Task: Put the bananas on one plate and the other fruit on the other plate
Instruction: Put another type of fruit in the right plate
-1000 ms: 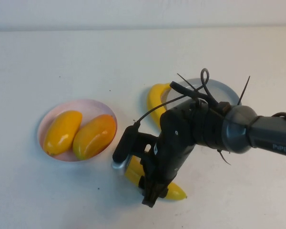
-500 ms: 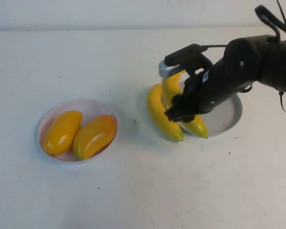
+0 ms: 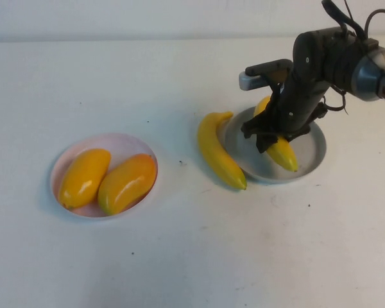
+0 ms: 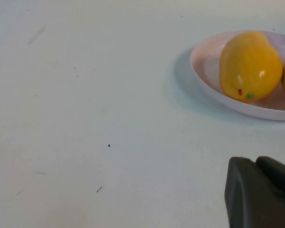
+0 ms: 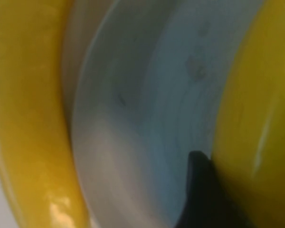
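Observation:
My right gripper [image 3: 274,133] hangs over the grey-blue plate [image 3: 316,151], shut on one banana [image 3: 283,153] whose lower end rests inside the plate. In the right wrist view a dark finger [image 5: 199,190] presses against that banana [image 5: 256,118] above the plate [image 5: 147,95]. The second banana [image 3: 218,155] lies on the table against the plate's left rim. Both mango-like fruits [image 3: 83,176] [image 3: 127,183] lie side by side in the pink plate [image 3: 119,138]. My left gripper [image 4: 259,190] is shut and holds nothing. It hovers above bare table near the pink plate [image 4: 199,71] and a fruit [image 4: 251,64].
The white table carries only the two plates and the fruit. A pale wall edge runs along the far side. My left arm is outside the high view.
My right arm has carried the banana from the near table, up and to the right, onto the grey-blue plate. The left gripper has stayed shut and still.

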Controlling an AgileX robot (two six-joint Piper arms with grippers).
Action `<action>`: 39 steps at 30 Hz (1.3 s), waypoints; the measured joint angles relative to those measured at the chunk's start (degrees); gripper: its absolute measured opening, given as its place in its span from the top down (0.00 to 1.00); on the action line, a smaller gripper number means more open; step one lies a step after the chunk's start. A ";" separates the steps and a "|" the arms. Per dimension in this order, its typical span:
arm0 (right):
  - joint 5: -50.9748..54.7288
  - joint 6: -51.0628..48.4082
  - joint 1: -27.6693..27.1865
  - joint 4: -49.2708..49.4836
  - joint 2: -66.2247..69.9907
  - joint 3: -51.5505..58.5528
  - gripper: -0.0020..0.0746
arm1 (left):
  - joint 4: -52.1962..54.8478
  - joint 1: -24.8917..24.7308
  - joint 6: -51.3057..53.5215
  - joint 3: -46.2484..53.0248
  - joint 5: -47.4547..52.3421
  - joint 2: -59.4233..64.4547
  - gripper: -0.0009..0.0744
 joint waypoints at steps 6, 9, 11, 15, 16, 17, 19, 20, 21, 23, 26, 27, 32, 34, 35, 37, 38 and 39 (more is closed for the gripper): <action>1.73 1.98 -0.73 -0.88 0.11 -0.53 0.42 | 0.00 0.00 0.00 0.00 0.00 0.00 0.99; 2.97 2.12 -0.73 -1.02 0.11 -0.53 0.37 | 0.00 0.00 0.00 0.00 0.00 0.00 0.99; 3.07 1.97 -0.73 -1.15 0.11 -0.53 0.36 | 0.00 0.00 0.00 0.00 0.00 0.00 0.99; 3.36 -4.12 0.89 0.09 -0.63 -1.60 0.36 | 0.00 0.00 0.00 0.00 0.00 0.00 0.99; 3.36 -5.96 1.60 0.71 -0.91 -2.09 0.36 | 0.00 0.00 0.00 0.00 0.00 0.00 0.99; 3.36 -9.93 2.65 2.14 -1.32 -2.77 0.36 | 0.00 0.00 0.00 0.00 0.00 0.00 0.99; 2.63 -15.61 4.86 4.72 -1.62 -4.24 0.36 | 0.00 0.00 0.00 0.00 0.00 0.00 0.99; 1.69 -18.35 5.90 6.28 -1.62 -4.70 0.36 | 0.00 0.00 0.00 0.00 0.00 0.00 0.99; 0.58 -20.22 6.61 7.62 -1.62 -5.00 0.36 | 0.00 0.00 0.00 0.00 0.00 0.00 0.99; -3.23 -23.37 7.76 9.27 -1.05 -5.24 0.36 | 0.00 0.00 0.00 0.00 0.00 0.00 0.99; -8.49 -24.89 8.10 9.74 0.45 -5.27 0.36 | 0.00 0.00 0.00 0.00 0.00 0.00 0.99; -9.70 -25.01 8.10 9.74 1.00 -5.27 0.36 | 0.00 0.00 0.00 0.00 0.00 0.00 0.99; -10.73 -22.53 7.99 8.33 3.19 -5.61 0.36 | 0.00 0.00 0.00 0.00 0.00 0.00 0.99; -10.61 -20.58 7.99 7.26 3.73 -5.94 0.36 | 0.00 0.00 0.00 0.00 0.00 0.00 0.99; -10.49 -19.81 7.90 6.74 4.00 -5.98 0.36 | 0.00 0.00 0.00 0.00 0.00 0.00 0.99; -10.49 -19.00 7.90 5.95 4.09 -6.07 0.36 | 0.00 0.00 0.00 0.00 0.00 0.00 0.99; -10.49 -18.67 7.90 5.74 4.25 -6.07 0.36 | 0.00 0.00 0.00 0.00 0.00 0.00 0.99; -10.49 -17.97 7.90 5.46 4.24 -6.10 0.36 | 0.00 0.00 0.00 0.00 0.00 0.00 0.99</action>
